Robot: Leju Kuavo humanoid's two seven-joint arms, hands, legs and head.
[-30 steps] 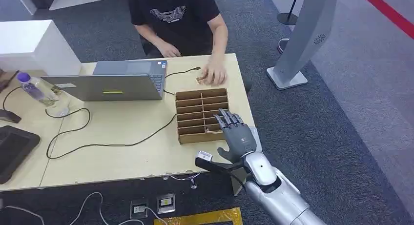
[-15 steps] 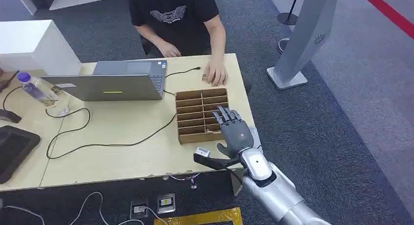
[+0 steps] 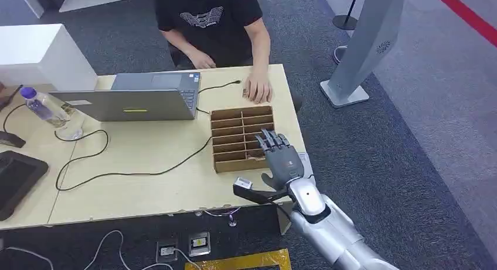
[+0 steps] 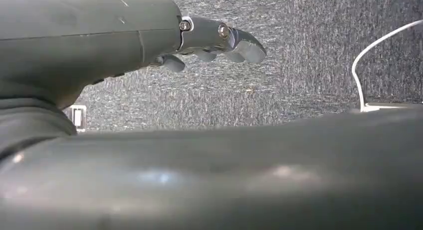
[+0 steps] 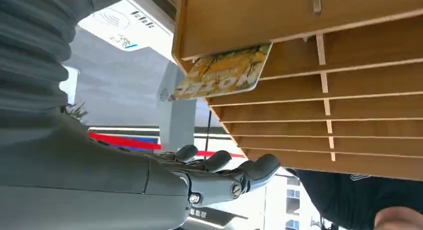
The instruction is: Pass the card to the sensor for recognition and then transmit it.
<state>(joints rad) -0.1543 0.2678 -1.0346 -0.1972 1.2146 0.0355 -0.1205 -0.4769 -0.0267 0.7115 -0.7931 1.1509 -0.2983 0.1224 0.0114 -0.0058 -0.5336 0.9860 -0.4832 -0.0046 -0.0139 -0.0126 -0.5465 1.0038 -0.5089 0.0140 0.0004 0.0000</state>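
A yellow printed card (image 5: 222, 71) stands in the nearest slot of the wooden slotted box (image 3: 241, 138), sticking out past its end wall. My right hand (image 3: 278, 156) hovers over the box's near right corner with fingers spread and nothing in it; the fingers (image 5: 249, 172) reach along the box's side, apart from the card. A white card sensor (image 5: 119, 20) lies flat beside the box at the table's right edge, partly under my right hand (image 5: 149, 185). My left hand (image 4: 214, 38) hangs over grey carpet, fingers loosely extended and holding nothing.
A person in a black shirt (image 3: 208, 18) sits across the table, one hand (image 3: 258, 88) resting on the tabletop just behind the box. A grey laptop (image 3: 132, 97), a black cable (image 3: 135, 173), a water bottle (image 3: 41, 106) and a dark tablet (image 3: 14, 179) are on the left.
My right hand has shifted slightly towards the box's near right corner and the arm has come in a little. The person's hand moved slightly on the tabletop.
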